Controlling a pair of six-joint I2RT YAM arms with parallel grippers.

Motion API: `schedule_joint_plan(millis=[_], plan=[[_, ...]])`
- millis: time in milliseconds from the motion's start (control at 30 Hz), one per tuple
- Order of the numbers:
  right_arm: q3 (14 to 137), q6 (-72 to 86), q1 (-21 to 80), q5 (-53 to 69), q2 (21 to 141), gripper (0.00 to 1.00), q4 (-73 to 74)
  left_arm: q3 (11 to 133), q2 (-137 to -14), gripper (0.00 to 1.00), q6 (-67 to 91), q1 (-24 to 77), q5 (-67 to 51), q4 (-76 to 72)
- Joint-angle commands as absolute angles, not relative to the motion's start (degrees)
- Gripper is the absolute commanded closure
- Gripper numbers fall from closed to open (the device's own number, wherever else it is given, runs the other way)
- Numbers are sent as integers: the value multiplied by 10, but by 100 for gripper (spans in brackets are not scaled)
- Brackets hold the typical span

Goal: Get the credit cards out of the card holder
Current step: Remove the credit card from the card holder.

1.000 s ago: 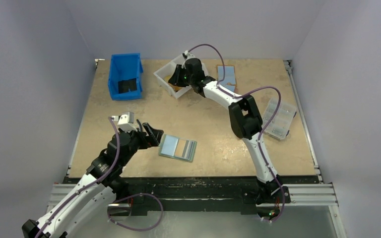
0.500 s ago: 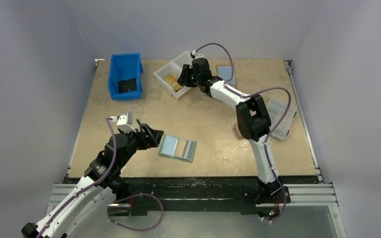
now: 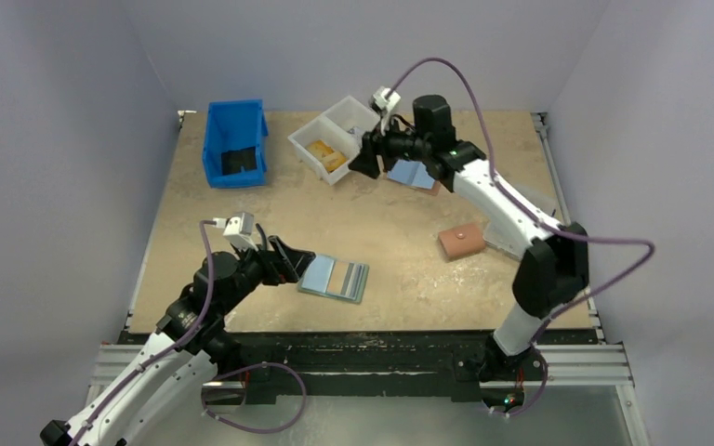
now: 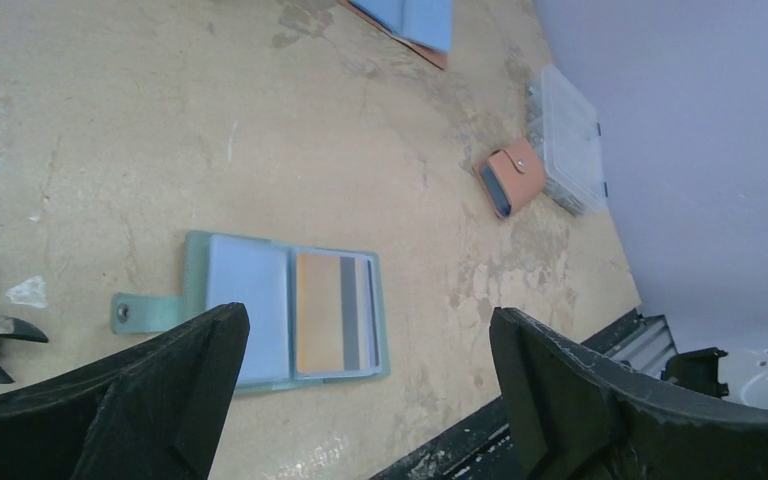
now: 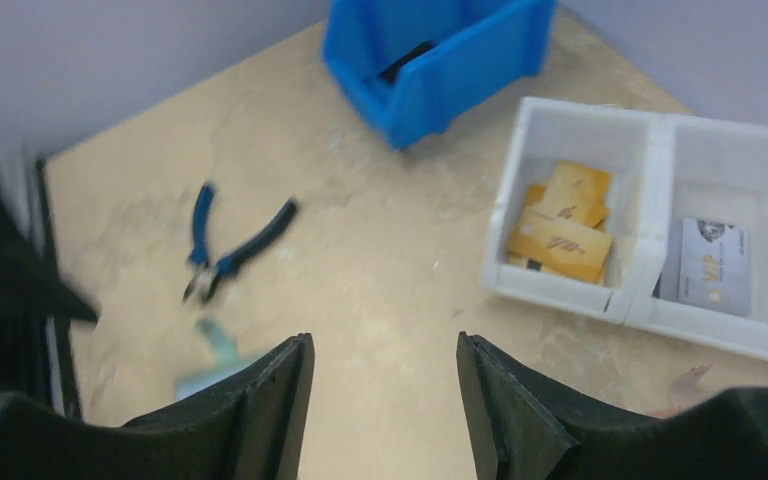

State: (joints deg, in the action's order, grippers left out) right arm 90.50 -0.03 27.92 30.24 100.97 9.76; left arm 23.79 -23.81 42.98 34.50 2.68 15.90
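Note:
The teal card holder [image 3: 333,277] [image 4: 290,310] lies open and flat near the table's front. A tan-orange credit card [image 4: 332,312] with a grey stripe sits in its right sleeve. The left sleeve looks pale blue. My left gripper [image 3: 288,263] [image 4: 368,330] hovers open just left of the holder, with nothing between its fingers. At the back, beside the white two-part bin [image 3: 335,149] [image 5: 650,240], my right gripper [image 3: 364,158] [image 5: 382,345] is open and empty. Orange cards [image 5: 560,225] lie in one compartment and a grey card [image 5: 705,265] in the other.
A blue bin [image 3: 235,141] stands at the back left. Blue-handled pliers [image 5: 235,245] lie left of the holder. A salmon-pink wallet [image 3: 461,240], a light-blue-and-brown wallet [image 3: 411,174] and a clear plastic box [image 4: 570,140] sit on the right side.
My right gripper has pulled back from over the white bin and its jaws have spread apart. The right arm has swung out to the right. My left gripper has barely moved.

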Motion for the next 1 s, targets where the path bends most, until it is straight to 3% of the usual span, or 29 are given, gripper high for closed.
schedule_joint_plan(millis=[0,200,367,600,967], plan=[[814,-205,270,468,890,36,217,240,-229,1,454,342,-25,122],[661,-295,256,479,726,32,235,225,-239,1,487,342,-58,82],[579,-300,217,545,662,32,209,212,-255,1,512,342,-72,53],[499,-250,171,601,635,32,122,216,-293,1,515,342,-74,29],[479,-247,161,607,647,32,101,219,-332,1,497,342,-65,16]])
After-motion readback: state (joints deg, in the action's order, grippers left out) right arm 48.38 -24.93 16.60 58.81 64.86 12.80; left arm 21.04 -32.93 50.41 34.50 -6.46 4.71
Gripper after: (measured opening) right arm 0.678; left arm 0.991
